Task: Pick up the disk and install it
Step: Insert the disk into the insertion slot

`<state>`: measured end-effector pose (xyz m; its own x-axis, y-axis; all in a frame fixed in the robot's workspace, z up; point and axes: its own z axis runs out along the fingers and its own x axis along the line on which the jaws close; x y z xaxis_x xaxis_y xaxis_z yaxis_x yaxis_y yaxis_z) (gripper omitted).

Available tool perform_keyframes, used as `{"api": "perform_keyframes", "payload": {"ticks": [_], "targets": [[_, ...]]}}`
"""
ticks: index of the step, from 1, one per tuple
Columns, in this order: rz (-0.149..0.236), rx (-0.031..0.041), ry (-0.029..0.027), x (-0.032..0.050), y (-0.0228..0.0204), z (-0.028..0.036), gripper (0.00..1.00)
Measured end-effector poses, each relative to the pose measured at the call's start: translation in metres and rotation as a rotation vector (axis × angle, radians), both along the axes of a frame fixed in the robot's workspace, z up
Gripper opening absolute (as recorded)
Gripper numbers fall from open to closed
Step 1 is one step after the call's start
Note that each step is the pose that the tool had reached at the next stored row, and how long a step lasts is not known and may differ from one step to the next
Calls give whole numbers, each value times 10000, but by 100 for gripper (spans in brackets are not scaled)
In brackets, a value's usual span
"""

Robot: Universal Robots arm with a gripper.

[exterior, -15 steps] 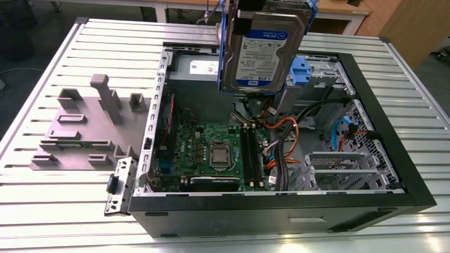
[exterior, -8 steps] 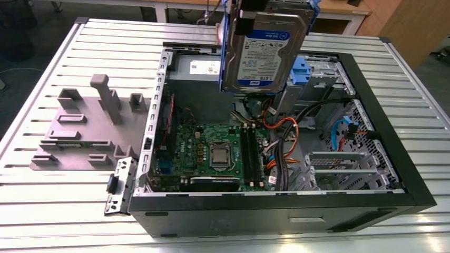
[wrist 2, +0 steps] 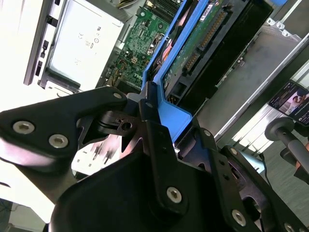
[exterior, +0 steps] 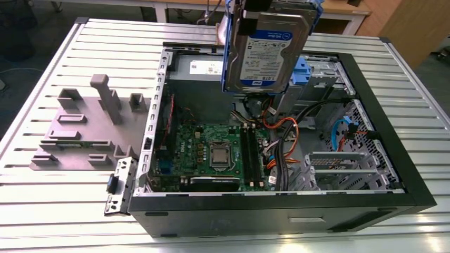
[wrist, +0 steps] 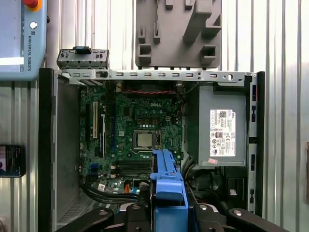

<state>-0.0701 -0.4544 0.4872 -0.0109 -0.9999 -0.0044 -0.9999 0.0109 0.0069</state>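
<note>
While the disk (exterior: 271, 50) hangs upright over the open computer case (exterior: 281, 211), fingers (wrist 2: 155, 140) clamped on its blue rail (wrist 2: 179, 118), lower edge clear of motherboard (exterior: 211, 147) and case walls, slatted table (exterior: 42, 190) beneath

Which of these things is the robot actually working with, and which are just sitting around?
In the job:
the disk, held above the computer case
the gripper, clamped on the disk
the computer case, lying open

Just lying about:
the grey block beside the case
the phone
the power box inside the case
</note>
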Motion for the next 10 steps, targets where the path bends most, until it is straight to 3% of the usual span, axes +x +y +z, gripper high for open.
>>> {"api": "perform_keyframes", "payload": {"ticks": [10], "targets": [[0, 0, 0, 4, 0, 0, 36]]}}
